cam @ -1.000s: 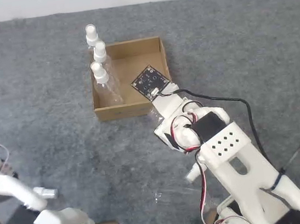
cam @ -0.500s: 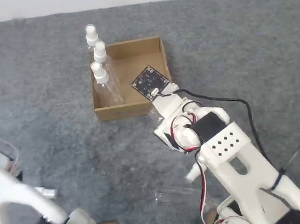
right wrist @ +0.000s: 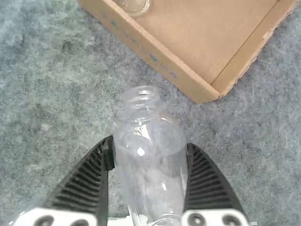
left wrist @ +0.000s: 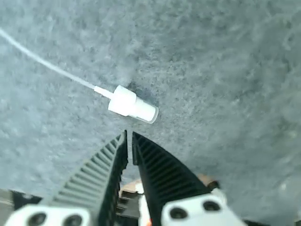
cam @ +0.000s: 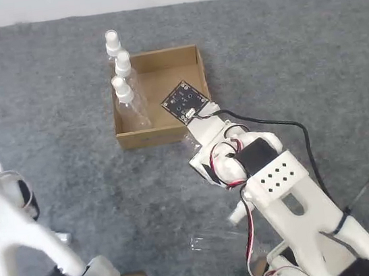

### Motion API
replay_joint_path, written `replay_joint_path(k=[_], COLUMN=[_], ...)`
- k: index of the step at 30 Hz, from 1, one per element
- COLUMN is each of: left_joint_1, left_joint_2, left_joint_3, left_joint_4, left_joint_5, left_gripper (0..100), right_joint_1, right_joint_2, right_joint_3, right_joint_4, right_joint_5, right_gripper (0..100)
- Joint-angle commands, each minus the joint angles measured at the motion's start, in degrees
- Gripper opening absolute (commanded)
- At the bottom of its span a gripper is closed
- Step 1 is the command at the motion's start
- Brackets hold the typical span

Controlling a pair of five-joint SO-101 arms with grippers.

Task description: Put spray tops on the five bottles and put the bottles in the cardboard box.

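Clamping an uncapped clear bottle point(right wrist: 148, 117) by its body in the right gripper point(right wrist: 149, 146), aiming its open neck at the near wall of the cardboard box point(right wrist: 188, 42), just beside it. Hanging the left gripper point(left wrist: 129, 136) empty, fingers pressed almost together, just beside a loose spray top point(left wrist: 132, 105) lying on the grey carpet point(left wrist: 211, 70) at near left.

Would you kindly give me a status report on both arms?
Left gripper shut by loose spray top. Right gripper shut on uncapped bottle beside cardboard box. Second bottle lying on carpet.
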State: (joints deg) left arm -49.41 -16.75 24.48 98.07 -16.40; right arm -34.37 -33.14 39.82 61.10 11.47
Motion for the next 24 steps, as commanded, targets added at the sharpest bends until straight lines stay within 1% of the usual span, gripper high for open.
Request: replay_joint_path(k=[1,7,9,12,17,21,24], left_joint_1=[0.5,0.6,0.6,0.6,0.6,0.6,0.6], left_joint_2=[-3.3,-2.7,-2.7,-2.7,-2.6,-2.6,-2.6], left_joint_3=[-0.5,-0.4,-0.2,-0.2,0.1,3.7,7.5], left_joint_4=[-0.5,-0.9,-0.9,-0.9,-1.0,-1.2,-5.4], left_joint_5=[-12.3,-31.9,-37.5,-43.9,-57.3,-66.6,-72.8], left_gripper=[1,1,1,1,1,1,1], right_joint_1=[0.7,0.7,0.7,0.7,0.7,0.7,0.7], right_joint_2=[-2.6,-2.6,-2.6,-2.5,-2.6,-2.7,-2.6], right_joint_3=[-0.7,-0.7,-0.7,-0.7,-0.7,-0.7,-0.7], right_joint_4=[-1.2,-1.2,-1.2,-1.2,-1.2,-1.2,-1.2], right_joint_5=[0.0,0.0,0.0,0.0,0.0,0.0,0.0], right_gripper=[4.8,4.8,4.8,4.8,4.8,4.8,4.8])
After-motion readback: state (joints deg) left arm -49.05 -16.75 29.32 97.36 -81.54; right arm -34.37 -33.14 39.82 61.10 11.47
